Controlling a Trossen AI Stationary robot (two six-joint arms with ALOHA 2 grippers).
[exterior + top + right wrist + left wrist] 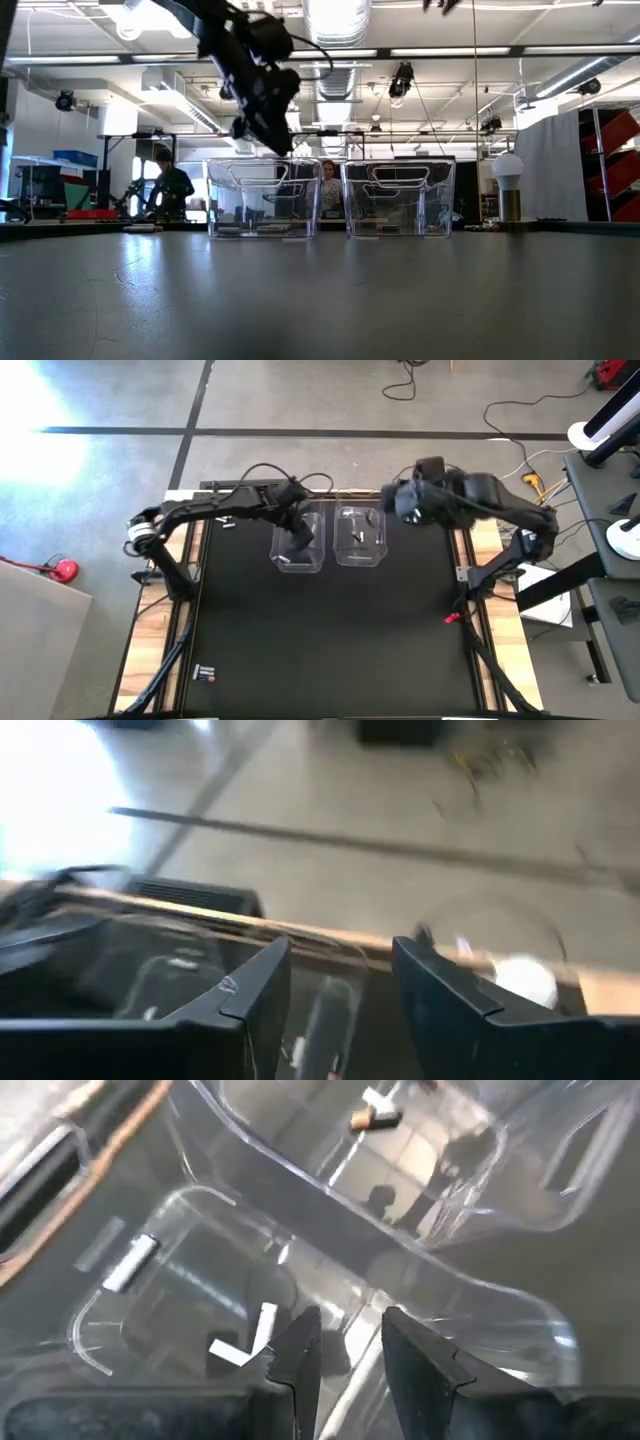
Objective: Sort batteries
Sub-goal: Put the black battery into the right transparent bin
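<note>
Left claw (345,1355) hangs open and empty above the left bin (298,545), where white batteries (262,1330) lie. Right claw (340,990), also open and empty, hovers at the right bin (360,536). More batteries (205,674) wait near the tabletop (330,640) front corner; better lift straight up before reaching there.

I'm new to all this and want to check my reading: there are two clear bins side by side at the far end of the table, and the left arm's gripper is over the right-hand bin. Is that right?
Not quite. The two clear bins do sit side by side, but the left gripper hangs over the left bin, not the right bin. The high view shows it.
</note>
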